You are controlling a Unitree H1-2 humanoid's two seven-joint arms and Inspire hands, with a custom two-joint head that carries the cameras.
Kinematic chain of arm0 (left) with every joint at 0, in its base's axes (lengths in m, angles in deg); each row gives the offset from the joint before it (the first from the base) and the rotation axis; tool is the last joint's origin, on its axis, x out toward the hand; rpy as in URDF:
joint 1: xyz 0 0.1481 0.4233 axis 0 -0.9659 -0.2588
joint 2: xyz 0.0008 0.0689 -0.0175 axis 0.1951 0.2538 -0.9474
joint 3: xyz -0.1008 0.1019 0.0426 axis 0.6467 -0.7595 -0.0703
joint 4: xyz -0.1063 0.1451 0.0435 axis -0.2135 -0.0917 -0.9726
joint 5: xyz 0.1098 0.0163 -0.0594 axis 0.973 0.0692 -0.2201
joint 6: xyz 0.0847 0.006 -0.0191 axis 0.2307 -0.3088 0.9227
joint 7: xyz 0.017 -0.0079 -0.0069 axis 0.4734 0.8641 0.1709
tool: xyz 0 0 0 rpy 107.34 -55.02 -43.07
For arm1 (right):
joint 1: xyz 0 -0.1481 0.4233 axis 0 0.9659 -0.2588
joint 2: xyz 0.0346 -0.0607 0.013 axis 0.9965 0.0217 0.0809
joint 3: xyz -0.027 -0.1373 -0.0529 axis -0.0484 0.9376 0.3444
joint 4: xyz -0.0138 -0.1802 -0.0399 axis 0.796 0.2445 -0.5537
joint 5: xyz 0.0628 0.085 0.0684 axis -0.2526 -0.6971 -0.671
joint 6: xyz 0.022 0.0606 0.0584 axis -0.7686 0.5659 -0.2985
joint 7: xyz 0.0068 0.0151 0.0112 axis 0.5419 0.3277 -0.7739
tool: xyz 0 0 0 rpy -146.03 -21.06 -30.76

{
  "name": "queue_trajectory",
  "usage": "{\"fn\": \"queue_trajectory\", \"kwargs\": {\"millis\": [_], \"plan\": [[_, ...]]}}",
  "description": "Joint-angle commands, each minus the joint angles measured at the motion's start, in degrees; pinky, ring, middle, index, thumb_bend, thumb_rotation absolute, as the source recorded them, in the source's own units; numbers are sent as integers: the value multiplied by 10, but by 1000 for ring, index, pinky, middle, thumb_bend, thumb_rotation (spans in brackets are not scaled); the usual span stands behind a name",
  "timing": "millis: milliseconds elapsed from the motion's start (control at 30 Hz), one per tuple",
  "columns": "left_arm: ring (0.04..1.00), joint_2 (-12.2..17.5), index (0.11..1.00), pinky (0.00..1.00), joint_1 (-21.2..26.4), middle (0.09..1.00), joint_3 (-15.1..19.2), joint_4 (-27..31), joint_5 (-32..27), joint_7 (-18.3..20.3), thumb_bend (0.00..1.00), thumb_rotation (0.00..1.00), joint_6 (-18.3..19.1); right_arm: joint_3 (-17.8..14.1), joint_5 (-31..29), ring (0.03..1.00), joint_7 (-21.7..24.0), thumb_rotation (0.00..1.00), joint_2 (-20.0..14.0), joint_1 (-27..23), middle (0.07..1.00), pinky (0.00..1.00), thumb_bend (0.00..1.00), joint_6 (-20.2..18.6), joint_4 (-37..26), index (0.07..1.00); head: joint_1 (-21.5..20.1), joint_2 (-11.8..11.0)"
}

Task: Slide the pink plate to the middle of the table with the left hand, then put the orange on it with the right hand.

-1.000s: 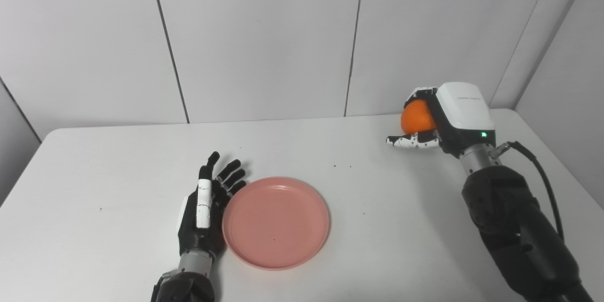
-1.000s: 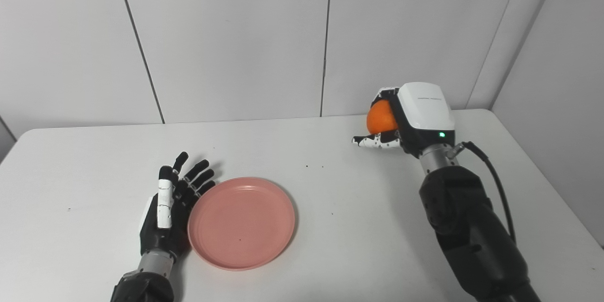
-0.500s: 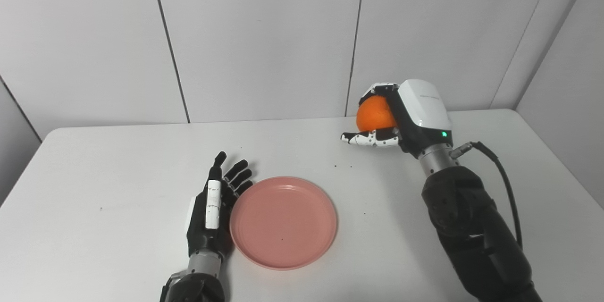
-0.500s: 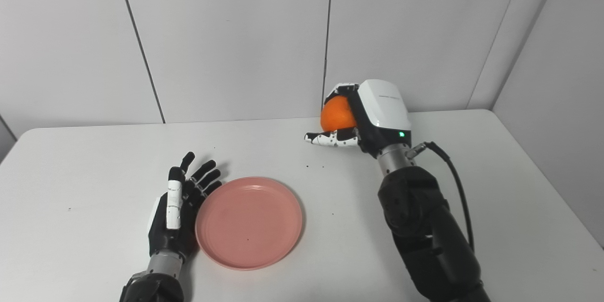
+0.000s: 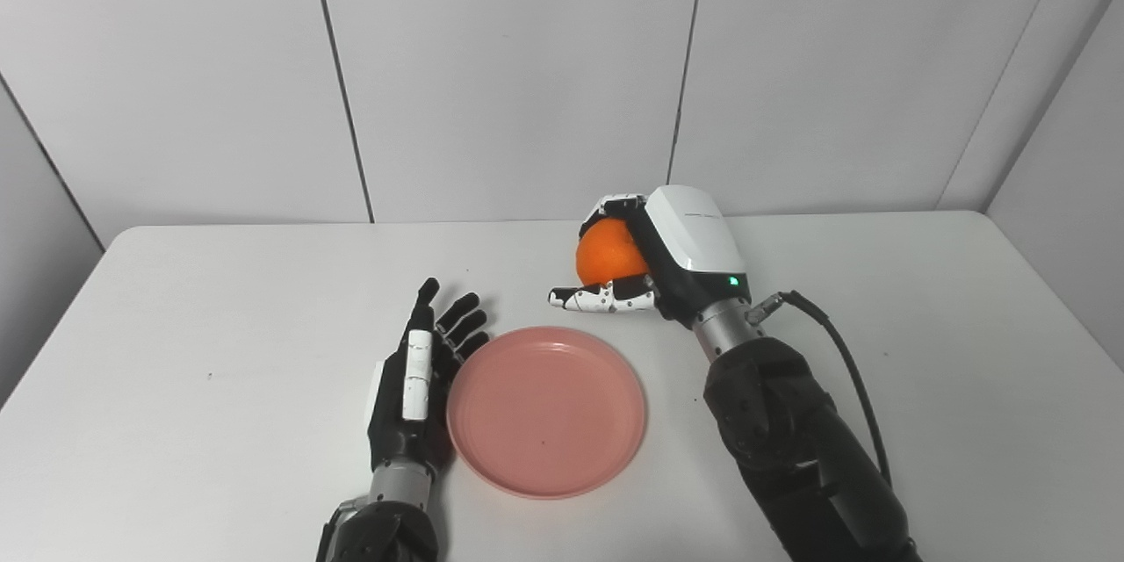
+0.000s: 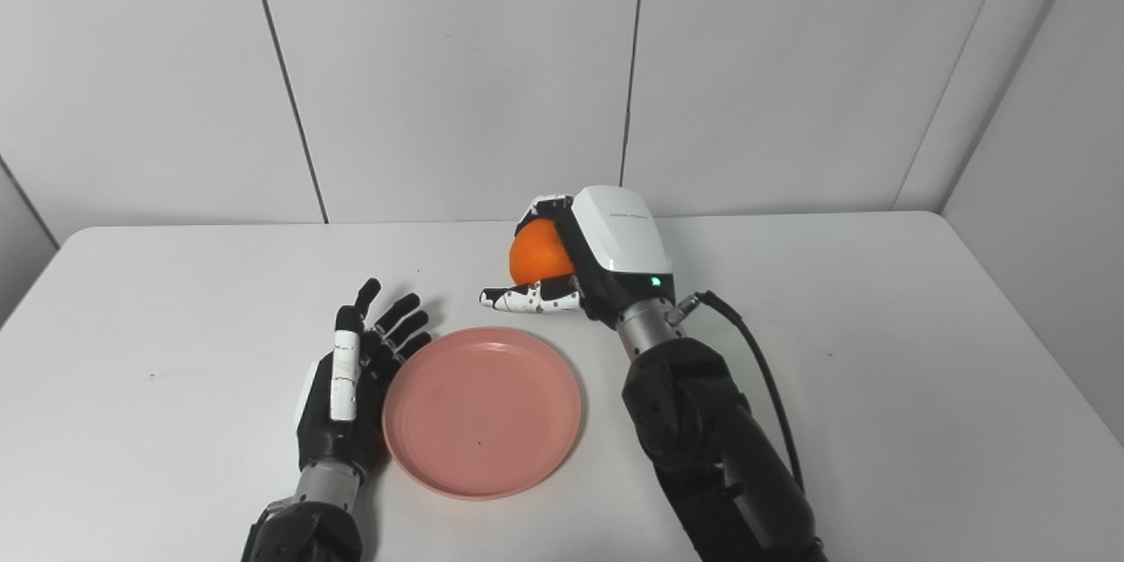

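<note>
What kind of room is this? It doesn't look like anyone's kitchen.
Most likely a robot test lab. A bare white table stands against blank grey wall panels, and the only props are a pink plate and an orange held in the right hand.

I see a white tabletop (image 5: 922, 351) with rounded far corners, set against grey wall panels. The pink plate (image 5: 546, 411) lies flat on it near the middle, and my left hand (image 5: 413, 395) rests on the surface, touching the plate's left rim.
</note>
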Motion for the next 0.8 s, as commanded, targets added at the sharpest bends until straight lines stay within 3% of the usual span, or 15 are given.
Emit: {"fn": "queue_trajectory", "kwargs": {"millis": [0,367,767], "plan": [[811,-9,930,801,-12,814,-2,-16,5,-8,866,811,7,1,0,162,-14,354,9,-24,237,102,494,20,-5,306,1,0],[803,-13,926,802,-13,801,-5,-15,9,-15,873,807,6,25,-7,141,-7,320,15,-16,208,88,503,41,1,253,16,4],[813,-12,936,805,-13,802,-5,-16,11,-13,877,809,7,51,0,166,-9,306,13,3,236,108,496,49,20,285,12,9]]}}
